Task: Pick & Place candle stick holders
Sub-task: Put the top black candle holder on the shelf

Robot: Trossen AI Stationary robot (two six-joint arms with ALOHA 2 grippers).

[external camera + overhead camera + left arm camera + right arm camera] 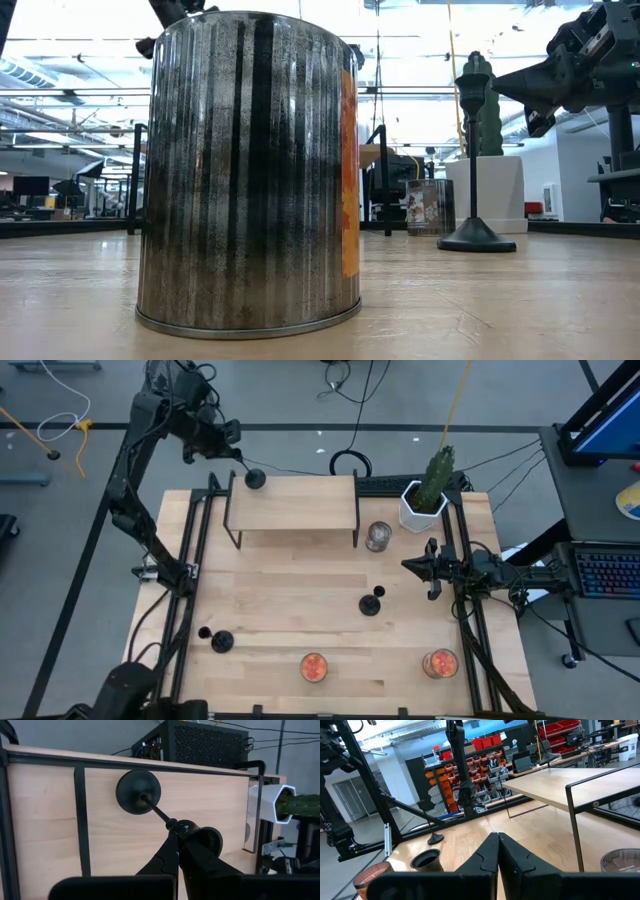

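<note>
My left gripper (179, 840) clamps one candle stick holder (138, 792) onto the raised shelf (292, 502). Two holders (372, 603) (221, 642) remain below; my right gripper (497, 840), closed and empty, waits.

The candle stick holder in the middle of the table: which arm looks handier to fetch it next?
The right. The right gripper hangs empty just beside the middle holder. The left gripper is far back over the raised shelf, shut on another holder.
</note>
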